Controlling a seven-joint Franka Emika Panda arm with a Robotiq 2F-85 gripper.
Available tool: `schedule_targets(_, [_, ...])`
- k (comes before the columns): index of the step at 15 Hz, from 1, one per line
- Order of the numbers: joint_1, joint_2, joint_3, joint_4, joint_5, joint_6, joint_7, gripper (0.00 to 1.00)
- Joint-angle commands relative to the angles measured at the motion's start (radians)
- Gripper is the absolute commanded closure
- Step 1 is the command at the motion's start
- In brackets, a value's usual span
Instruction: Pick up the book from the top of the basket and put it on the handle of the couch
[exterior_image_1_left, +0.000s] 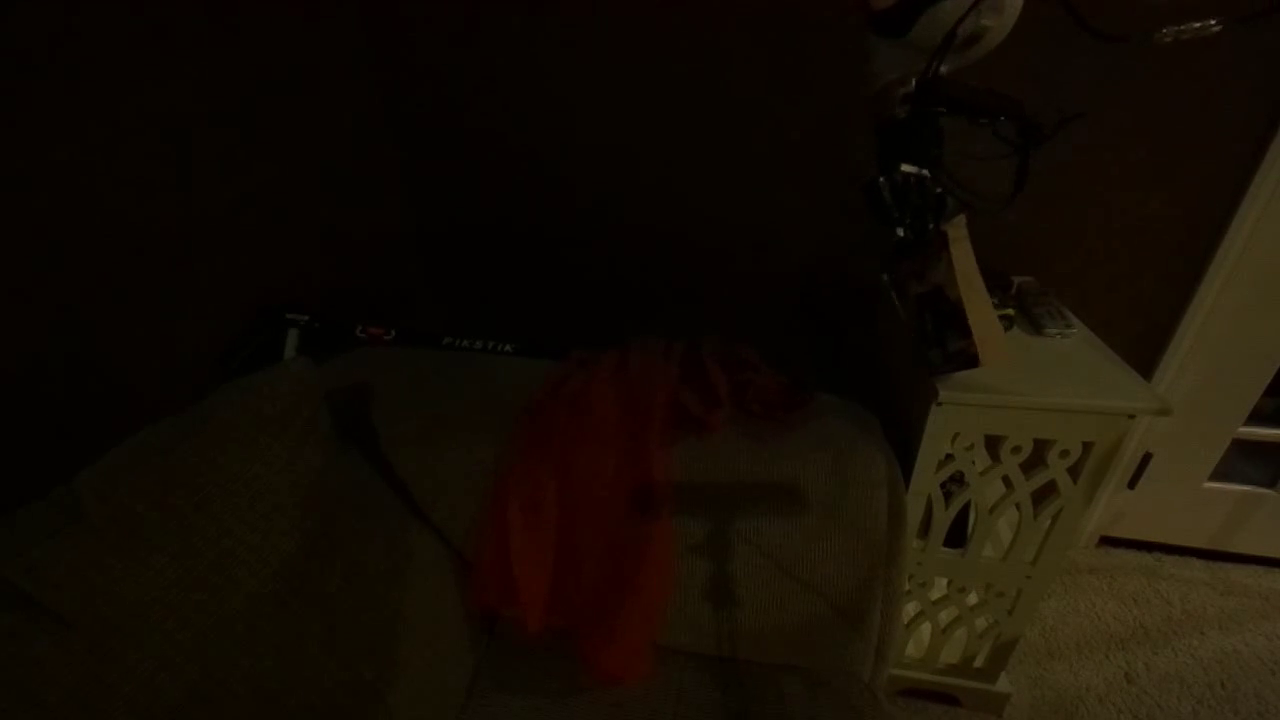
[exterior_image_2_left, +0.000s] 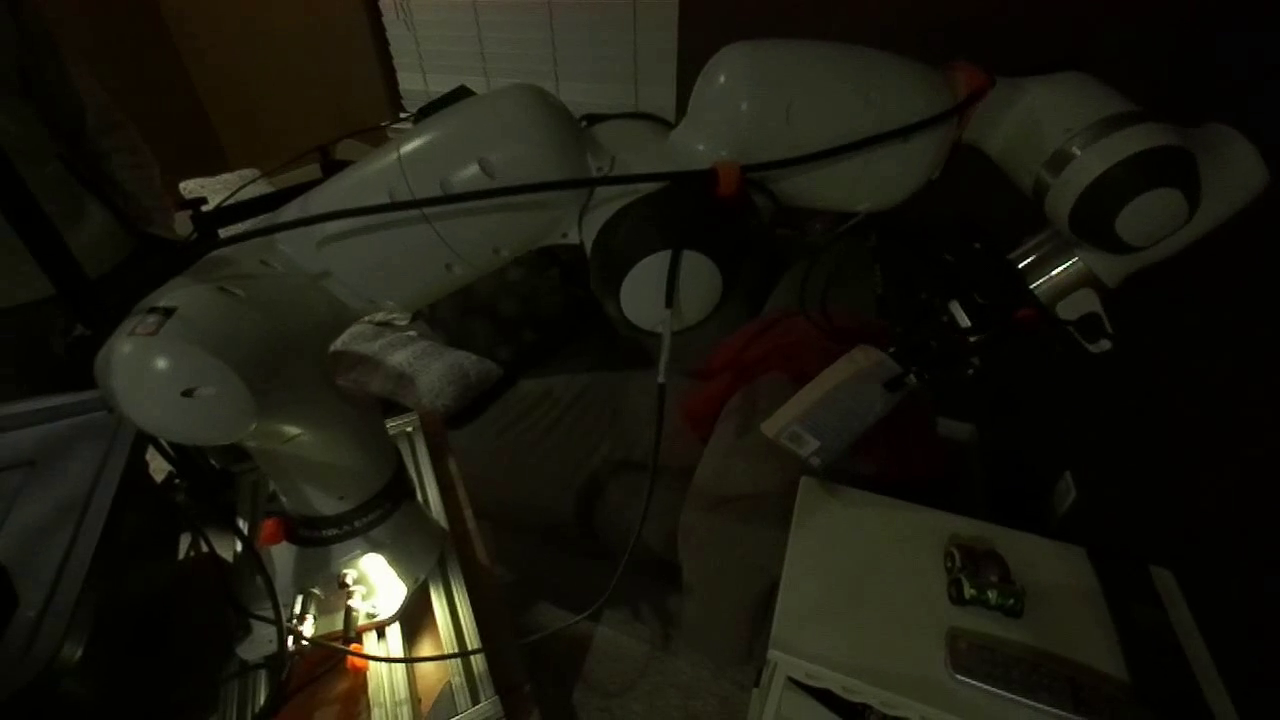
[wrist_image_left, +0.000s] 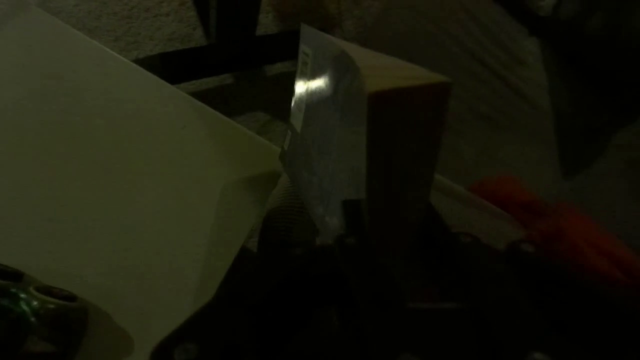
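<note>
Black claw (wrist_image_left: 394, 220) clamped on tilted book (wrist_image_left: 335, 130) w/ jaws apart just its thickness, nr basket (exterior_image_2_left: 870, 570).

All three views are coming out very dim. In an exterior view, the far left is lying near black, the red-orange cloth (exterior_image_1_left: 590, 520) is showing only dully, and the basket (exterior_image_1_left: 1040, 375) on the right is catching more light. Soft-edged dark shapes are lying shadow-like across the couch armrest (exterior_image_1_left: 840, 460). In an exterior view, a white patch (exterior_image_2_left: 380, 588) is glaring, burnt out, on the robot's base (exterior_image_2_left: 415, 545) at the left, and the arm (exterior_image_2_left: 480, 190) is showing softer highlights. In the wrist view, glare is streaking the glossy cover of the book (wrist_image_left: 340, 140), a faint shadow is crossing the basket's top, and the gripper (wrist_image_left: 360, 220) is looking almost black.
</note>
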Motion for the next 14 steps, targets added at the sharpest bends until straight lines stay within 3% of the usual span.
schedule_targets(1, [-0.064, 0.032, 0.062, 0.01, 0.13, -0.019, 0.04, 0.93])
schedule_targets(7, [-0.093, 0.059, 0.131, -0.017, 0.35, 0.126, 0.214, 0.93])
schedule_targets(8, [-0.083, 0.062, 0.098, -0.002, 0.284, 0.077, 0.148, 0.7])
schedule_targets(13, [-0.081, 0.065, 0.116, -0.007, 0.317, 0.122, 0.19, 0.7])
schedule_targets(14, [-0.082, 0.065, 0.116, -0.007, 0.318, 0.122, 0.19, 0.93])
